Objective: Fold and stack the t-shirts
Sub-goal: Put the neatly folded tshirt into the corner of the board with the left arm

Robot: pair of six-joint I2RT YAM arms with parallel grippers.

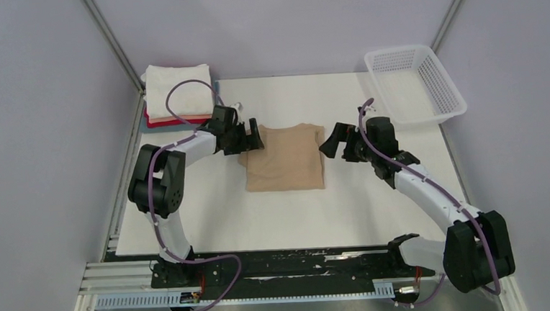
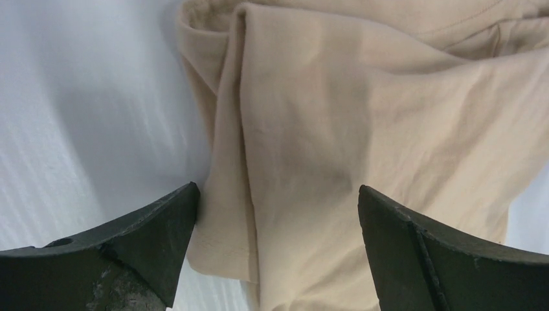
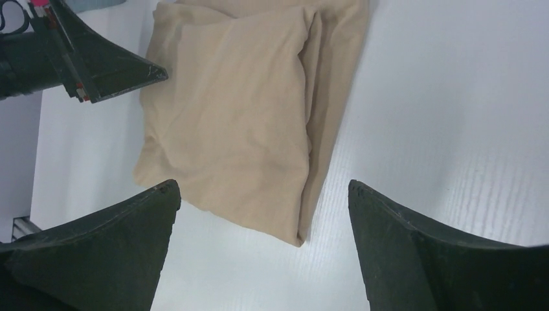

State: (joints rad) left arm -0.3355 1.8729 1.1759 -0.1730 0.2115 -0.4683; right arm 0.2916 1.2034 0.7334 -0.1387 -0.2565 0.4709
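Tan t-shirt [image 1: 286, 167] folded flat, folded stack [image 1: 178, 96] behind

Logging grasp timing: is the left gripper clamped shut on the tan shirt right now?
No, the left gripper has its fingers spread wide apart, with the tan shirt lying below the gap.

**White table, three loads**

The white table [image 1: 225, 216] carries a tan t-shirt [image 1: 286, 166] folded flat near its middle. A stack of folded t-shirts [image 1: 178, 95], cream-white on top, sits at the far left corner. A white mesh basket [image 1: 447, 87] sits at the far right corner.
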